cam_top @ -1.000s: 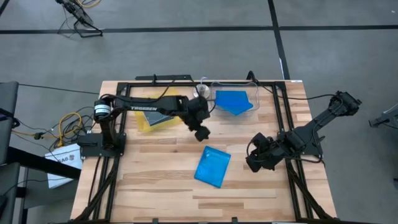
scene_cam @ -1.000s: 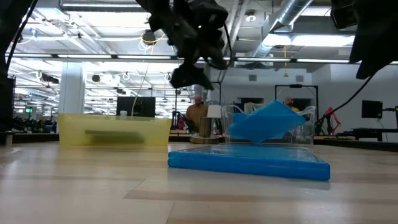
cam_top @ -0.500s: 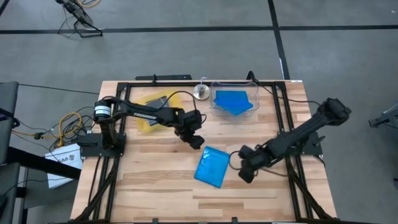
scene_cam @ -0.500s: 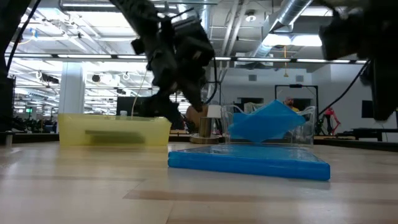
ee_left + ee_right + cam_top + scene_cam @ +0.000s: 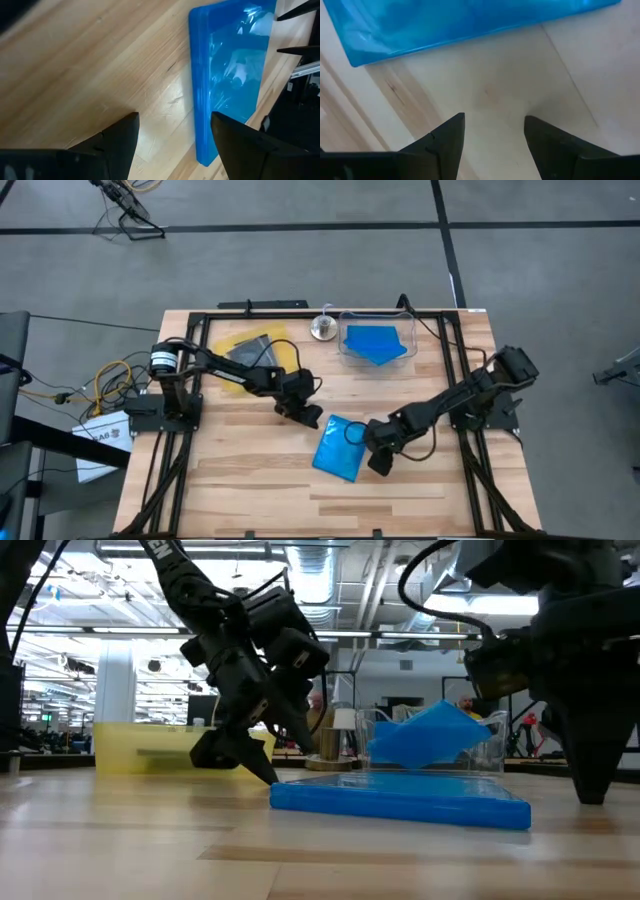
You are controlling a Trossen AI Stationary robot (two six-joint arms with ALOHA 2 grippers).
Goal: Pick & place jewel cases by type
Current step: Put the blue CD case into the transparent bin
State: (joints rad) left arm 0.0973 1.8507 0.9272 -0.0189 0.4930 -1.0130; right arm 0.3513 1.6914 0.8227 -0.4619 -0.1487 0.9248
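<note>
High view pictures show the whole bench (image 5: 250,490) from above, which the low view does not. One blue jewel case (image 5: 340,447) is seen lying flat near the middle of the bench. A second blue jewel case (image 5: 376,343) is seen inside the clear tub (image 5: 412,346) at the far edge. A grey jewel case (image 5: 252,350) is seen in the yellow tray (image 5: 232,375), also by the far edge. A small round silver thing (image 5: 322,328) sits between tray and tub.

From the low view, the blue case in the tub (image 5: 430,735) is seen leaning tilted, and the case on the bench (image 5: 400,802) is seen lying flat.

The left gripper (image 5: 306,416) is held low, just beside the far left corner of the flat blue case. Its fingers (image 5: 120,137) are spread apart and nothing is held. The right gripper (image 5: 378,461) is held low, just beside the right edge of the same case. Its fingers (image 5: 447,140) are also apart, with only bare wood between them.

White writing can be read on the left arm.
</note>
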